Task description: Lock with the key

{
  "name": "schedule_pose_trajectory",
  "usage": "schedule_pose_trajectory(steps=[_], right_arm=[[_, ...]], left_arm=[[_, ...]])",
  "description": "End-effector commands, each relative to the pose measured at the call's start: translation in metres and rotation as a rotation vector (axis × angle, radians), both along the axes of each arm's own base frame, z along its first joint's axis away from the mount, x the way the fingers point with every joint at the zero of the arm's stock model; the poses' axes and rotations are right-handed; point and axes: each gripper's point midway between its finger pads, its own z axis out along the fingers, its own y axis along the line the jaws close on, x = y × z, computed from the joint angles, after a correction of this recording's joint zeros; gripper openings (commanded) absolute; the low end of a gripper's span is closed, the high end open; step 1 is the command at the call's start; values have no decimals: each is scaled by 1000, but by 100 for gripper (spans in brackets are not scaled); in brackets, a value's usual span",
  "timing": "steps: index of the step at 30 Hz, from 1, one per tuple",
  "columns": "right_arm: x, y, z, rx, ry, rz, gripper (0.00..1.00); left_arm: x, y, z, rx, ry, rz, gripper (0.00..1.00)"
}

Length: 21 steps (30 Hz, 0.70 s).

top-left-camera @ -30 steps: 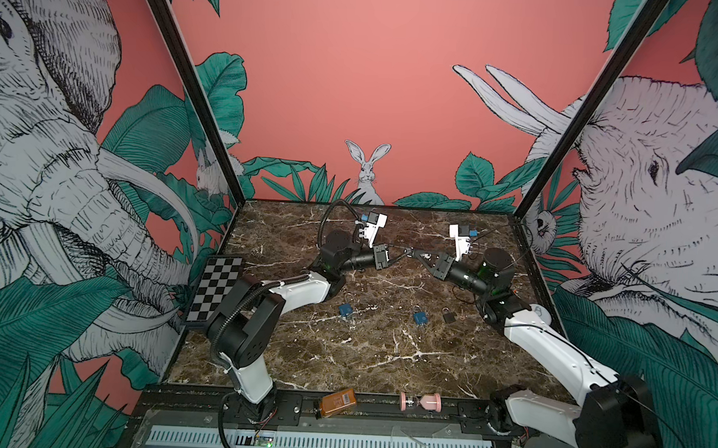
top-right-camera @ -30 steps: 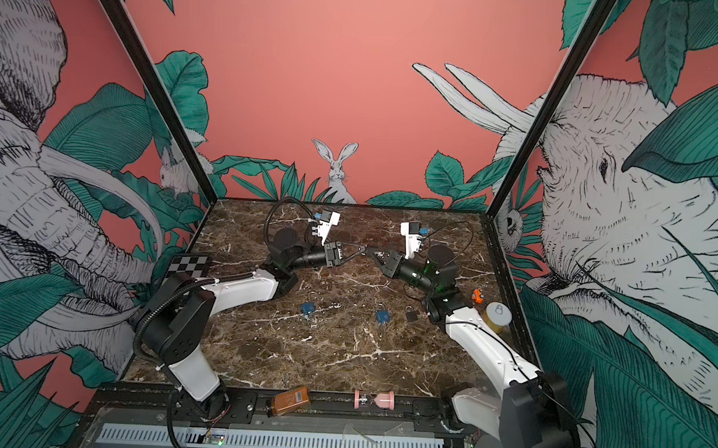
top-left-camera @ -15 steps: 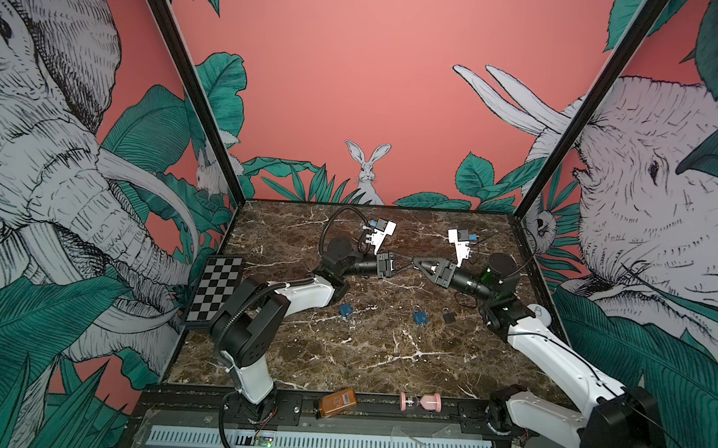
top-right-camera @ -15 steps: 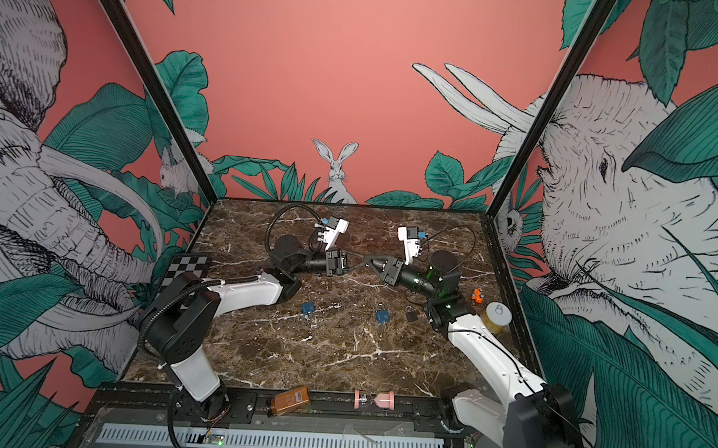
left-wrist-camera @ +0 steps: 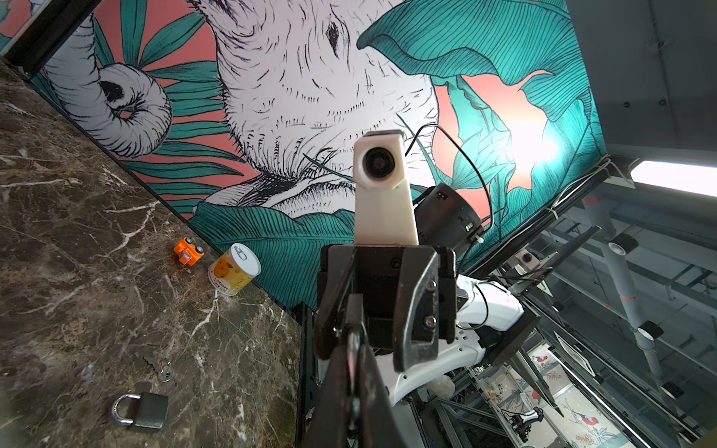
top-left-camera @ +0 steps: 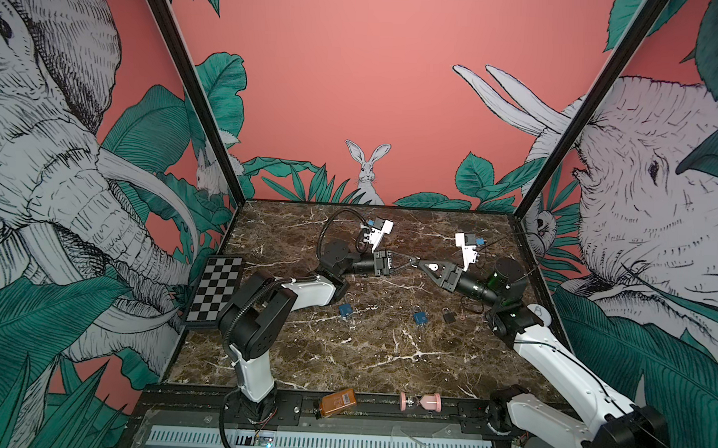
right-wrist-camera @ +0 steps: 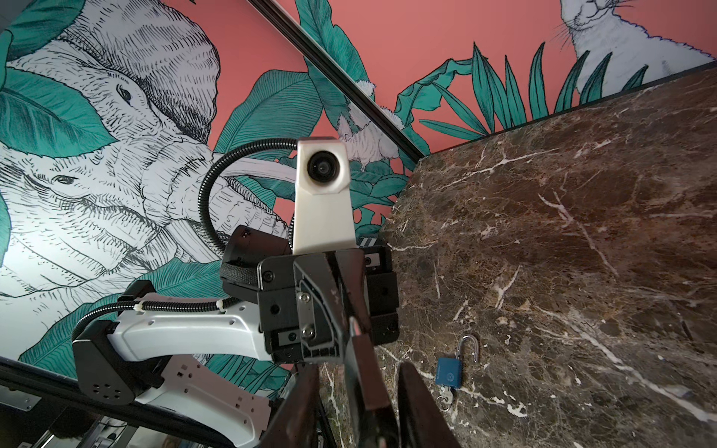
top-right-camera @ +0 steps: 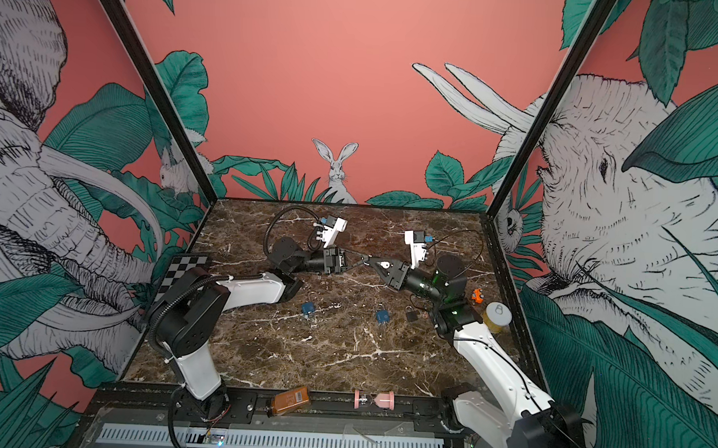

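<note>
"What's on that brown marble table (top-left-camera: 384, 359) besides the job itself?"

"A checkerboard (top-left-camera: 217, 288) at the left edge. Over on the right, by the wall, there's a little orange toy car (top-right-camera: 476, 296), and a yellow can (top-right-camera: 498, 317) standing upright near it."

"And down on the front rail?"

"A brown bottle (top-left-camera: 338, 402) lying on its side, and a pink hourglass (top-left-camera: 420, 401) lying near it, not touching. There's a white rabbit (top-left-camera: 366, 173) painted on the back wall."

Left claw (top-left-camera: 410, 259), clamped tight, points between the parted right claw (top-left-camera: 422, 263).
</note>
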Motion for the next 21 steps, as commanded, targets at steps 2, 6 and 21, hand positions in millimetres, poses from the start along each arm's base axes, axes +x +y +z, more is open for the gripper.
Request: schedule_pose_trajectory(steps=[2,6,21], right_arm=[[-6,-3,14,11,-61,4,30],[-6,-4,14,14,-65,2,20],[-10,-9,25,55,-90,19,0]], left_arm=[[-6,6,15,-36,-55,-4,0],[-6,5,16,-38,-51,-11,0],[-16,8,23,-36,-79,-63,11]])
